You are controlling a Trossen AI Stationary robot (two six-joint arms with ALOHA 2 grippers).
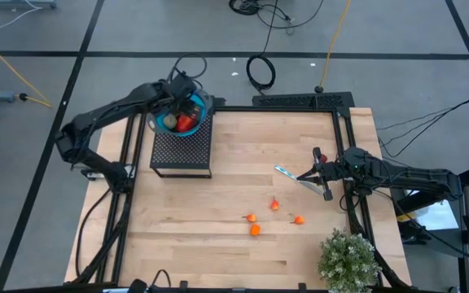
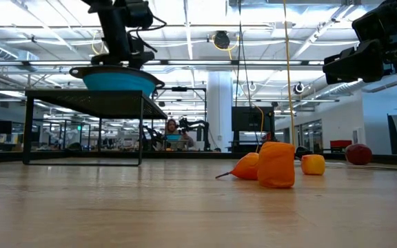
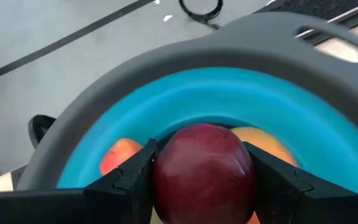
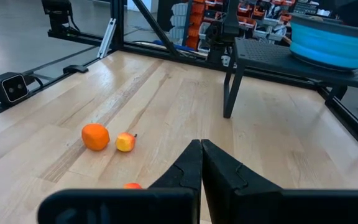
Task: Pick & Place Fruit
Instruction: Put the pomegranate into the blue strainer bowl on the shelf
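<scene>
Now the left gripper (image 3: pixel 204 186) fingers (image 3: pixel 132 180) are clamped on the dark red fruit (image 3: pixel 202 163), over the blue bowl (image 3: pixel 166 106); the right gripper (image 4: pixel 201 163) fingers are together.

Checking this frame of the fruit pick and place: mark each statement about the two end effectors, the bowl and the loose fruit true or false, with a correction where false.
1. The left end effector holds a dark red fruit over the blue bowl. True.
2. The blue bowl sits directly on the wooden table. False: it rests on a black raised stand.
3. The right end effector is shut and holds nothing. True.
4. All the fruit is in the bowl. False: several small orange fruits lie on the table.
5. The potted plant stands beside the bowl. False: it stands at the opposite table corner, on the right arm's side.
</scene>
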